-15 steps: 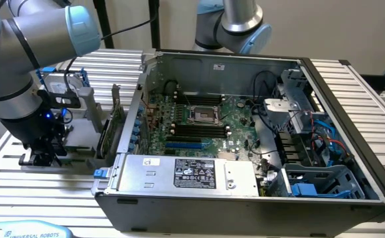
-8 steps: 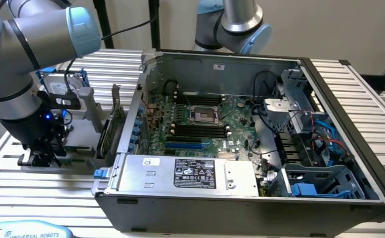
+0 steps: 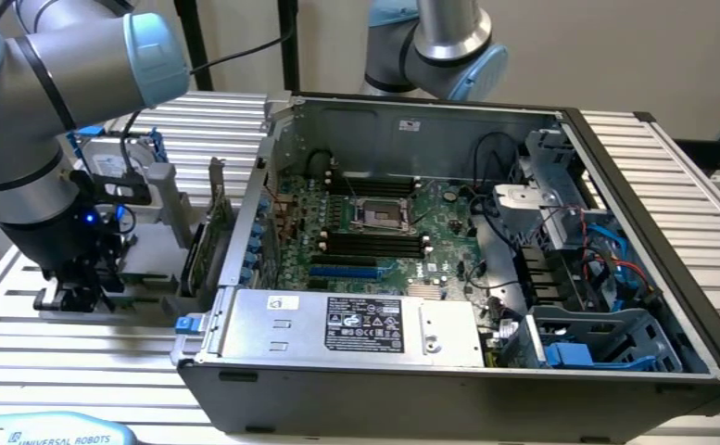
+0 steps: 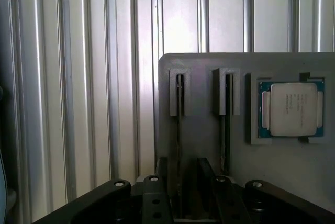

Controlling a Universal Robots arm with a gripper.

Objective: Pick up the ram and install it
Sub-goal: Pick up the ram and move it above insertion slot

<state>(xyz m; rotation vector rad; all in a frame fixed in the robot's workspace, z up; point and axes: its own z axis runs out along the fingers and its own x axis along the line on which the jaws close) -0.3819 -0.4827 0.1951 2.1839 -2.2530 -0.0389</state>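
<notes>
While the gripper [image 4: 184, 176] hangs with its jaws partly open over the grey holder [image 4: 201, 135], the ram [image 4: 180, 119] stands on edge in one of the holder's slots, one end between the fingers [image 4: 162, 182]. A silver processor [image 4: 292, 109] lies in a pocket of the holder, which sits beside the open computer case [image 3: 459, 394].
</notes>
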